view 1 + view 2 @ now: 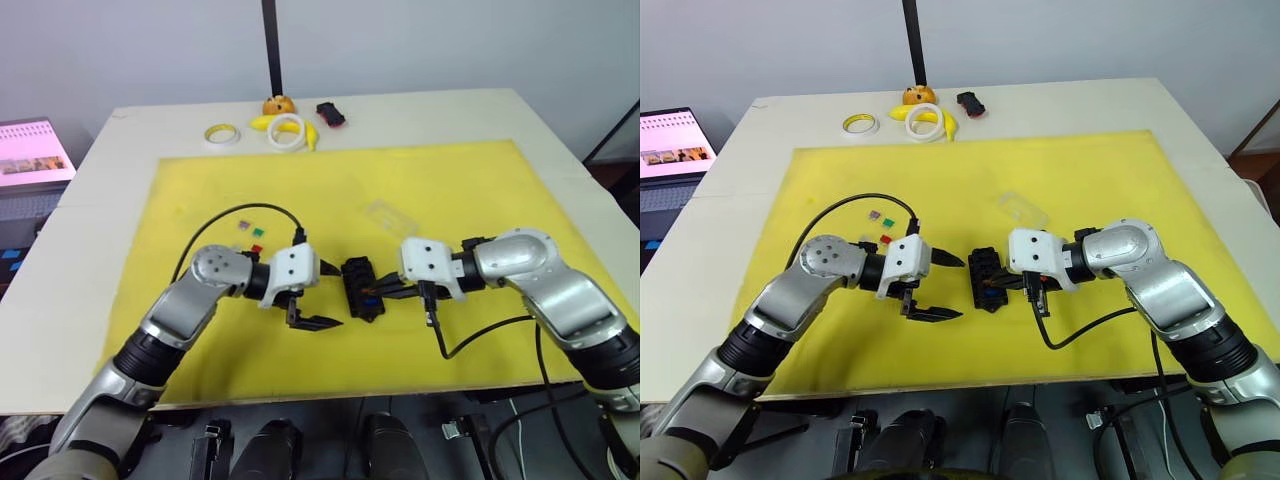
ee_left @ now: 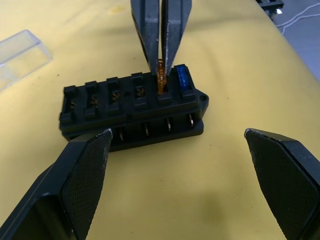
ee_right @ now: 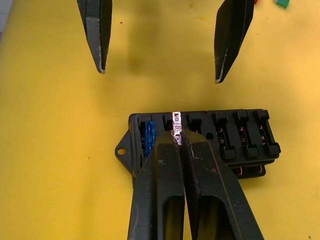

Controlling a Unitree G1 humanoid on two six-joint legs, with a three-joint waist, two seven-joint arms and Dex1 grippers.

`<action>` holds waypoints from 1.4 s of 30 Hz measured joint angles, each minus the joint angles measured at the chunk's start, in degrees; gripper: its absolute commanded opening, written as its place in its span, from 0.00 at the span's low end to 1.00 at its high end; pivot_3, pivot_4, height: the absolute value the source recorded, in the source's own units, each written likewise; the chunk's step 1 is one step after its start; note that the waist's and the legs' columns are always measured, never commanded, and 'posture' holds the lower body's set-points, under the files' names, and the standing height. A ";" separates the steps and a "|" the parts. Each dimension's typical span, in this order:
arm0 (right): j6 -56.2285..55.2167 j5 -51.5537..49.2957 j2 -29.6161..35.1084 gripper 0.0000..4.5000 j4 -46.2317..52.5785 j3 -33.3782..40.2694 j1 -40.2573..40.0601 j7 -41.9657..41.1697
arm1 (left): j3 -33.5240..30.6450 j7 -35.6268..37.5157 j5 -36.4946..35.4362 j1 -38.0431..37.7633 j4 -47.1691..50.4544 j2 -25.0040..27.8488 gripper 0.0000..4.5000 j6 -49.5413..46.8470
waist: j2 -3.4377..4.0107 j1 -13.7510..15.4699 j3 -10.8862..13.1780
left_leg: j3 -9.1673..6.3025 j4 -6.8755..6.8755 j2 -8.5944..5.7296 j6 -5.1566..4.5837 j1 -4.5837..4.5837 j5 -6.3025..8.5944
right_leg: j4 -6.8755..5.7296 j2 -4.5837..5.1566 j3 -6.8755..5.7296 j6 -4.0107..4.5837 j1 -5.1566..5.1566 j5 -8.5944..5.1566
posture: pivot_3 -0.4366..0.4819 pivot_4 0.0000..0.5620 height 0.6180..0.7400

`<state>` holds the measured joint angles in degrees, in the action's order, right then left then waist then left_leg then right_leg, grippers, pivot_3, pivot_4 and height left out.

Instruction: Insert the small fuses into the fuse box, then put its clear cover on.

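One orange fuse (image 2: 161, 80) in right tool (image 3: 179, 141), over fuse box (image 2: 130, 110).

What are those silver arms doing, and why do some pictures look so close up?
They are a robot's two arms. Two pictures come from cameras on its head; the close ones come from cameras on its wrists. On the yellow mat lies a small black plastic fuse box. The right gripper pinches a tiny orange fuse, pushing it into a slot beside a blue fuse already in. The left gripper waits open nearby. A clear plastic cover and spare coloured fuses lie on the mat.
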<state>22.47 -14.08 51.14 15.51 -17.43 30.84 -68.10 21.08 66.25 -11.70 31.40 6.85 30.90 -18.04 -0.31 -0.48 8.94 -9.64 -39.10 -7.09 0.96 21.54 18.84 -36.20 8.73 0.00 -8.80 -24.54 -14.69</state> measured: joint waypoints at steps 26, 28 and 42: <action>-4.15 5.28 -1.59 0.00 -4.58 -1.43 3.40 -5.63 | 0.26 -0.12 1.27 0.68 -1.19 -1.64 0.99 1.00 | 0.00 0.04 0.00 | 0.00 -0.02 0.00 0.00 -0.01 0.00 | -0.01 0.00 0.00 0.00 0.02 0.00 | 0.48 0.27 1.00; -4.14 5.51 -1.63 0.00 -4.71 -1.56 3.71 -5.98 | 0.26 -0.12 1.31 0.86 -1.20 -1.65 0.99 1.00 | 0.00 0.03 0.00 | -0.01 -0.02 0.00 0.00 -0.01 0.00 | -0.01 0.00 0.00 0.00 0.02 0.00 | 0.48 0.27 1.00; 0.04 4.23 -2.52 0.00 -6.15 -1.32 7.30 -8.77 | 0.25 -0.09 1.35 1.74 -1.72 -1.70 0.99 1.01 | 0.00 -0.01 0.00 | -0.01 -0.02 -0.01 0.00 0.00 0.00 | -0.01 0.01 -0.01 0.00 0.02 0.00 | 0.48 0.27 1.00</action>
<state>22.51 -9.85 48.62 9.36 -18.75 38.14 -76.87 21.33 66.16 -10.35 33.14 5.14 29.20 -17.03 -0.31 -0.49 8.94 -9.65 -39.12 -7.09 0.96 21.54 18.83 -36.21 8.74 -0.01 -8.80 -24.52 -14.69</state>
